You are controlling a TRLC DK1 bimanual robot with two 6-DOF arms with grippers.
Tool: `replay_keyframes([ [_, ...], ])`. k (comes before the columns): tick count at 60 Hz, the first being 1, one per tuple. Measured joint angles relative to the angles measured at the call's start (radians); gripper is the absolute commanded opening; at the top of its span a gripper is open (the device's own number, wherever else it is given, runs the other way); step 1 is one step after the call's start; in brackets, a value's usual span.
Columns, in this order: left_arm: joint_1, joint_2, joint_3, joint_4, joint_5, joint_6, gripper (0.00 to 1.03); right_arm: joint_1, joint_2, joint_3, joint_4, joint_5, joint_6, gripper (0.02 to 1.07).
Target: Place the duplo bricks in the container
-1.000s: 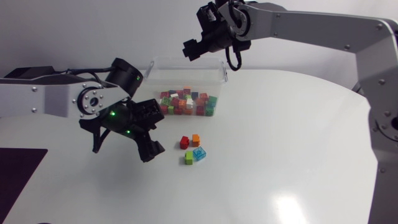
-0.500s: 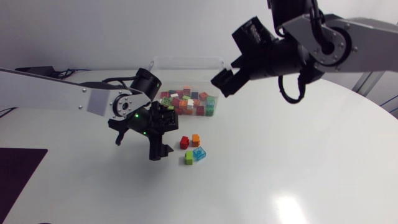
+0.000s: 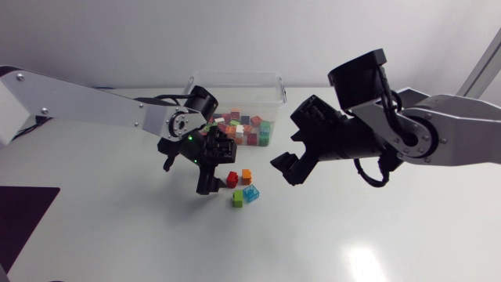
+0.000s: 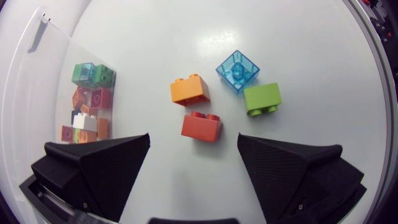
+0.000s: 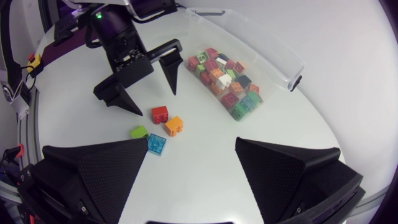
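- Two arms hung over the white worktop [image 3: 376,227], one to each side of the clear container [image 3: 235,77].
- To the left, the left gripper [image 5: 157,102] hung near the container's front wall, its fingers released and spread wide, grasping nothing.
- Four loose duplo bricks lay on the worktop outside the container, a short way in front of that same wall.
- Of the four, the red brick [image 4: 202,126] lay between the left gripper's spread fingers in the left wrist view, touched by neither.
- Close beside it, on the container's side, sat the orange brick [image 4: 189,90].
- Farther from the container lay the clear blue brick [image 4: 237,70] and the green brick [image 4: 262,99], close together.
- Inside the container, a heap of mixed bricks [image 5: 227,84] covered part of its floor.
- To the right, the right gripper [image 5: 191,143] hung farther from the container than the loose bricks, fingers wide apart and empty.
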Motion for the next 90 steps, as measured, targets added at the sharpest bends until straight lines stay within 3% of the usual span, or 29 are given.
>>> replay_keyframes([
  [9, 0.0, 0.054, 0.061, -0.028, 0.003, 0.02, 0.96, 0.004, 0.032, 0.0, 0.003, -0.021, -0.011, 1.03],
  [16, -0.001, 0.089, 0.084, -0.056, 0.004, 0.027, 0.88, 0.003, 0.086, 0.003, 0.003, -0.028, -0.01, 1.03],
  [23, -0.006, 0.122, 0.09, -0.065, 0.018, 0.031, 0.71, 0.003, 0.154, 0.029, 0.003, -0.03, -0.005, 1.02],
  [24, -0.006, 0.126, 0.091, -0.067, 0.023, 0.03, 0.61, 0.003, 0.163, 0.034, 0.003, -0.031, -0.004, 1.02],
  [26, -0.008, 0.129, 0.094, -0.069, 0.034, 0.031, 0.53, 0.003, 0.179, 0.043, 0.003, -0.03, -0.002, 1.02],
  [34, -0.019, 0.146, 0.108, -0.07, 0.063, 0.031, 0.3, 0.003, 0.238, 0.082, 0.0, -0.029, 0.0, 1.02],
  [46, -0.019, 0.149, 0.123, -0.093, 0.089, 0.029, 0.29, 0.01, 0.356, 0.179, -0.076, -0.02, 0.04, 1.02],
  [65, 0.061, 0.017, 0.116, -0.164, 0.097, -0.013, 0.29, 0.071, 0.537, 0.371, -0.282, 0.023, 0.155, 1.01],
  [90, 0.153, -0.271, 0.081, -0.144, 0.108, -0.263, 0.29, 0.124, 0.652, 0.487, -0.418, 0.074, 0.214, 0.97],
])
